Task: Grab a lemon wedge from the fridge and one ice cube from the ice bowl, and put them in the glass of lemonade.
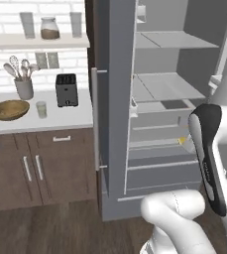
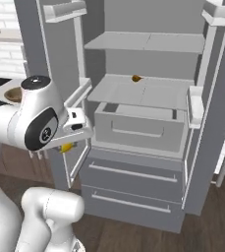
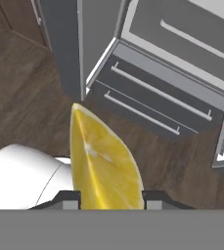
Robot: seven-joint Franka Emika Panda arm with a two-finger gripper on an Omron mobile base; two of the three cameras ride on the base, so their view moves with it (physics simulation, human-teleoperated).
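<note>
Wooden floor (image 3: 20, 88) below; lemon wedge (image 3: 103, 166) pinched in gripper (image 3: 111, 197), held before open fridge (image 2: 148, 123) above its drawers. Farther left on counter (image 1: 60, 116): ice bowl (image 1: 8, 109), glass of lemonade (image 1: 41, 109), toaster (image 1: 66, 90).

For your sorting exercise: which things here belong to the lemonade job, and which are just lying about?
Job: yellow lemon wedge in the jaws; open grey fridge; golden wooden ice bowl; small clear lemonade glass.
Lying about: black toaster; grey utensil cup; jar.

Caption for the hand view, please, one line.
Gripper shut on the lemon wedge, held above the wooden floor outside the open fridge.
</note>
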